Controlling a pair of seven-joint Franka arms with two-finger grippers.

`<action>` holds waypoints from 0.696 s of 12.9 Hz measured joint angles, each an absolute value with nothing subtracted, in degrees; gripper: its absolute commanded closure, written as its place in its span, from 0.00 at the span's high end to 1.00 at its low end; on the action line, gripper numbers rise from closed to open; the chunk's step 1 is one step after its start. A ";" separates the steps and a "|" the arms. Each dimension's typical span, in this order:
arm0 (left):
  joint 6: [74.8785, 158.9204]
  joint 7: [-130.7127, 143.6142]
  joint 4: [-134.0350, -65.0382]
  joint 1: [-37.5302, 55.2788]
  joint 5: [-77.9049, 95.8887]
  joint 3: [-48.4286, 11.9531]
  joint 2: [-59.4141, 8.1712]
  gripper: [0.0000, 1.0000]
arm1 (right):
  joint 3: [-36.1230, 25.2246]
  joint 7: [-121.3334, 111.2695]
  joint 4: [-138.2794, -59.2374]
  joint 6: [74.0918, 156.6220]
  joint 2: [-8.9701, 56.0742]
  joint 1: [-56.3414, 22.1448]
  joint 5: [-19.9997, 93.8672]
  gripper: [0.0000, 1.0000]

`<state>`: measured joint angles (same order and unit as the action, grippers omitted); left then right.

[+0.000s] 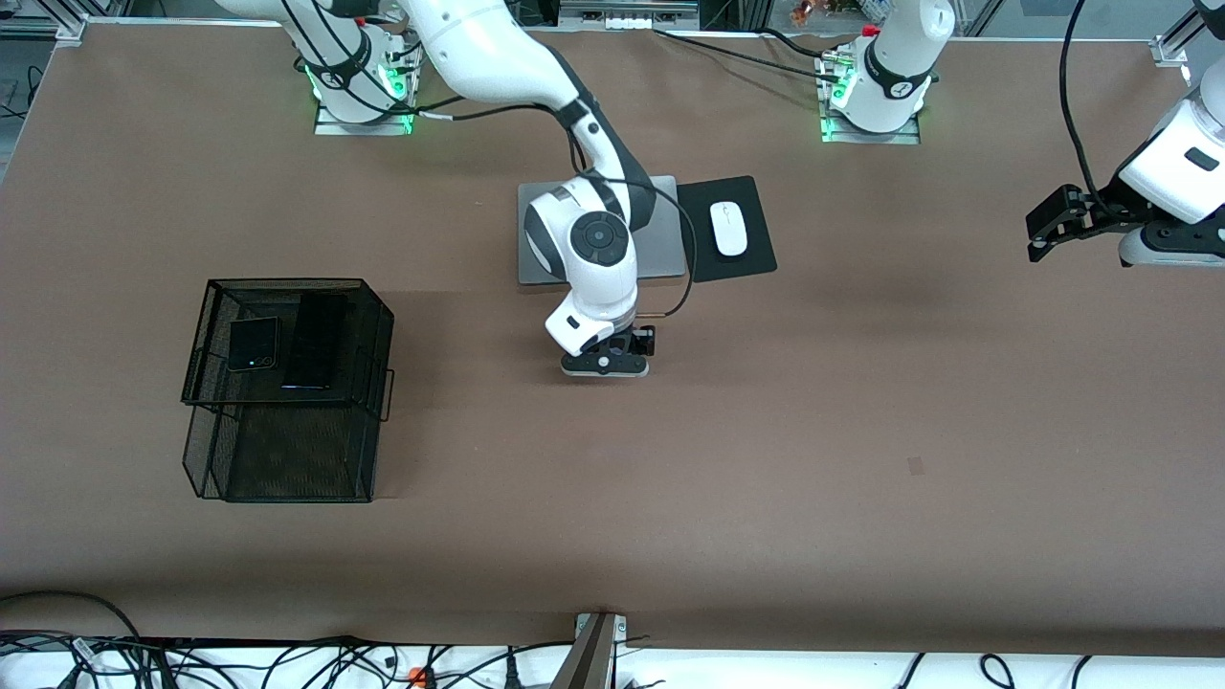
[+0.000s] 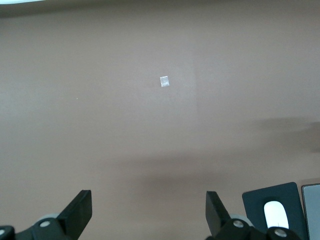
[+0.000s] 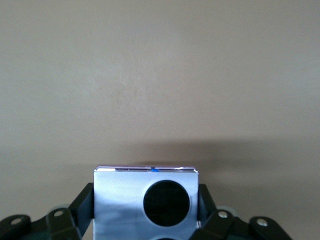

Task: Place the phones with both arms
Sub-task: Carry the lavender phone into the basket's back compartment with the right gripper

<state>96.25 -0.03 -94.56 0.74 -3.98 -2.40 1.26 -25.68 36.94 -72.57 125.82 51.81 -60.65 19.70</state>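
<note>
The black wire basket (image 1: 287, 388) sits nearest the front camera, toward the right arm's end of the table. On its top shelf lie two phones side by side: the small square black phone (image 1: 254, 344) and the long slim black phone (image 1: 316, 341).

The right gripper (image 3: 146, 210) is over the middle of the table, low down. Only the right wrist view shows what it holds: its fingers (image 3: 85, 205) squeeze the lavender-white phone (image 3: 145, 200) from both sides, and a black circle shows on the phone. In the front view the arm hides that phone.

The left gripper (image 2: 149, 210) waits up high over the left arm's end of the table, with its fingers (image 2: 80, 207) spread wide and nothing between them. The left wrist view shows a tiny pale mark (image 2: 164, 81) on the table.

The grey laptop (image 1: 660, 239) lies closed under the right arm. Beside it is a white mouse (image 1: 728, 229) on a black mouse pad (image 1: 751, 258).

The brown table (image 1: 861, 431) is wide and plain. Cables (image 1: 287, 665) lie along its near edge.
</note>
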 measured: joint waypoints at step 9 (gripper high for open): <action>95.84 -0.07 -94.54 0.63 -3.30 -2.28 1.25 1.00 | -30.86 18.62 -69.88 101.22 36.35 -46.00 19.70 0.00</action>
